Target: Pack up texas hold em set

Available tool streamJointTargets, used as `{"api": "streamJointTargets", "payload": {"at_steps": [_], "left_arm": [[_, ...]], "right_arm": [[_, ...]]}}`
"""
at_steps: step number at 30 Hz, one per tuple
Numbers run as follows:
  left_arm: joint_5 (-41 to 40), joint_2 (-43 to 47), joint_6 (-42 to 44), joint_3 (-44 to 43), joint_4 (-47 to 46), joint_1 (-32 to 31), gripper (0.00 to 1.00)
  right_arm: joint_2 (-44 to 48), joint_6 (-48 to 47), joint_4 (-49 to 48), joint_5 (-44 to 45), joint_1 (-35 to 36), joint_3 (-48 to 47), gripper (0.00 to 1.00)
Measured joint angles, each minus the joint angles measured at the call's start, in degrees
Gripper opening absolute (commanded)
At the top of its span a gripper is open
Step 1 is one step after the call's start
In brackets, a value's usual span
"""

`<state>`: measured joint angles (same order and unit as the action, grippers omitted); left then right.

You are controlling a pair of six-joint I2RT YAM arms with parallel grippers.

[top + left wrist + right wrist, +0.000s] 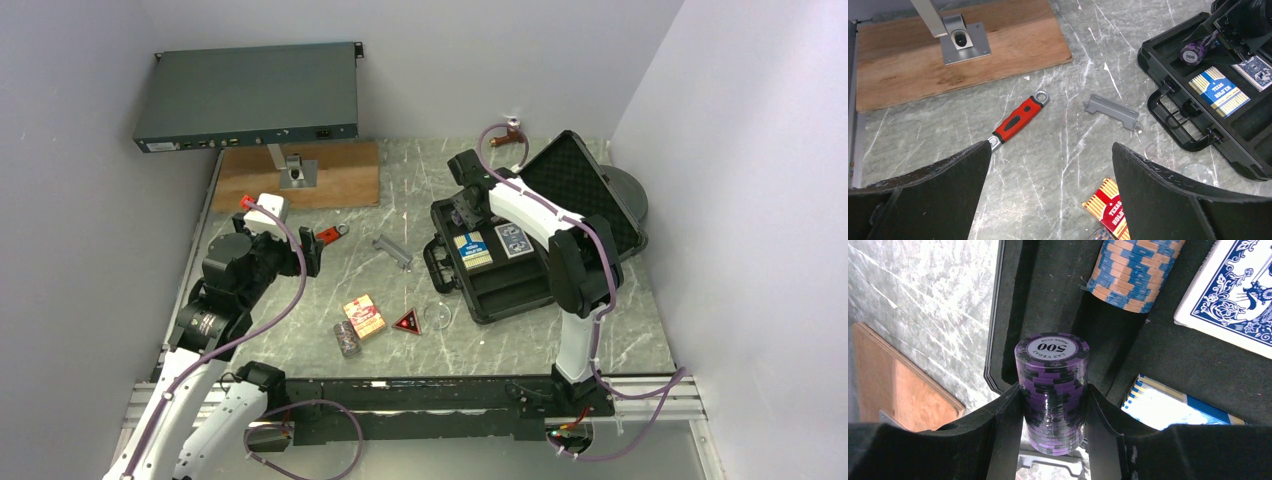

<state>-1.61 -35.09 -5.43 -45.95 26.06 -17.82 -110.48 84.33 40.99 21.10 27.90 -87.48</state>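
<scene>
Case (pixel 512 292) open at right side of counter (pixel 300 310), lid (pixel 585 180) raised behind it. On counter left of case, grey clip (pixel 392 251) and wrench.

In case: blue-yellow box (pixel 474 250), blue box (pixel 513 240), blue-orange chips (pixel 1133 270) lying in slot.

Right tool (pixel 1053 407) over case's far-left corner, clenched on purple chip stack (pixel 1052 375). Left tool (pixel 1050 165) well left of case, released, jaws wide, near wrench (pixel 1018 117).

Front-left of case, on counter: disc (pixel 437 316), triangle (pixel 406 321), red box (pixel 364 316), small chip stack (pixel 347 338).

The top camera looked down from behind over the whole counter (pixel 300 300), the left wrist camera slanted across it from partway up, and the right wrist camera sat close against the chip stack (pixel 1052 390) over the case (pixel 500 285) all three showed.
</scene>
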Motion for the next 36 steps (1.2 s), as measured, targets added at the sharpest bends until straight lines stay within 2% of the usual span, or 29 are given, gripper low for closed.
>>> {"api": "streamJointTargets", "payload": {"at_steps": [6,9,12,15,23,27,34,36], "left_arm": [[-0.02,0.00,0.17,0.00,0.04,0.00,0.96],[0.00,0.00,0.26,0.00,0.04,0.00,0.96],[0.00,-0.02,0.26,0.00,0.09,0.00,0.96],[0.00,-0.04,0.26,0.00,0.11,0.00,0.96],[0.00,-0.33,0.26,0.00,0.15,0.00,0.96],[0.00,-0.31,0.26,0.00,0.15,0.00,0.96],[0.00,-0.33,0.26,0.00,0.17,0.00,0.96],[0.00,-0.33,0.26,0.00,0.17,0.00,0.96]], "right_arm": [[-0.24,0.76,-1.38,-0.20,-0.04,0.24,0.12],[-0.24,1.57,-2.40,-0.37,-0.11,0.94,0.28],[-0.24,2.34,-3.87,-1.01,-0.28,2.54,0.37],[-0.24,3.17,-5.31,-2.23,-0.63,4.52,0.41],[-0.07,4.17,-7.63,-4.17,-1.20,5.75,0.69],[-0.02,4.13,-9.14,-4.61,-1.31,5.79,0.74],[0.39,3.26,-9.51,-4.81,-1.36,5.79,0.78],[0.83,2.73,-9.31,-4.74,-1.33,5.79,0.82]]}}
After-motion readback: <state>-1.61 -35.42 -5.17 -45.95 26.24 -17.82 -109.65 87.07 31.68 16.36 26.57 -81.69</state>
